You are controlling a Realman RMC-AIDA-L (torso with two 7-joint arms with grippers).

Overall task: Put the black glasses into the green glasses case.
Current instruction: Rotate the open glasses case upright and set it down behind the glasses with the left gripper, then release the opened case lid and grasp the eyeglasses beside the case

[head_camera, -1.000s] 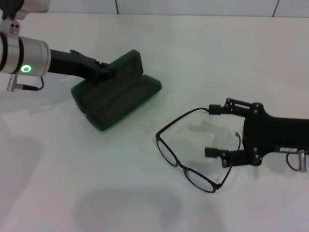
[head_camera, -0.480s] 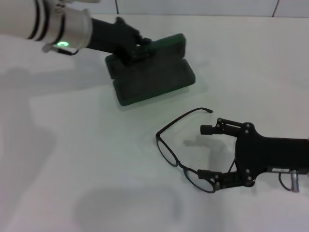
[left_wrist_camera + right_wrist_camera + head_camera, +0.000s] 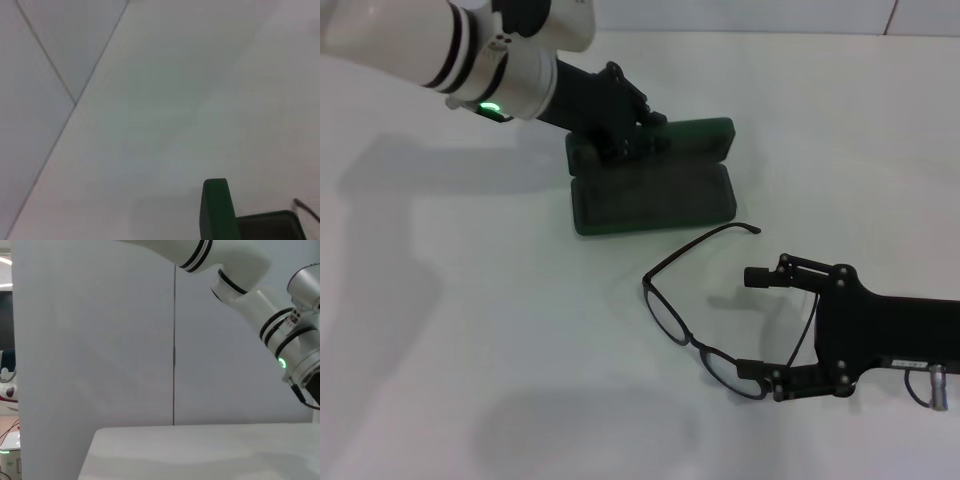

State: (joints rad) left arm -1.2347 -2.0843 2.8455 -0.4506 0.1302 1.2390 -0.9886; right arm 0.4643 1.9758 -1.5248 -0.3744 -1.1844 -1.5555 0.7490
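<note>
A white worktop (image 3: 470,330) holds the green glasses case (image 3: 660,190), lying open toward the far edge, a little left of centre, its lid raised along the far side and its dark tray facing up. The left gripper (image 3: 625,128) reaches in from the far left corner and grips the case by the middle of its raised lid, fingers pressed onto it. The black glasses (image 3: 705,300) rest unfolded on the worktop just beside the case on its near side, toward the near right corner. The right gripper (image 3: 760,322) comes in from the right edge, fingers spread wide around the glasses' right temple arm and lens end.
</note>
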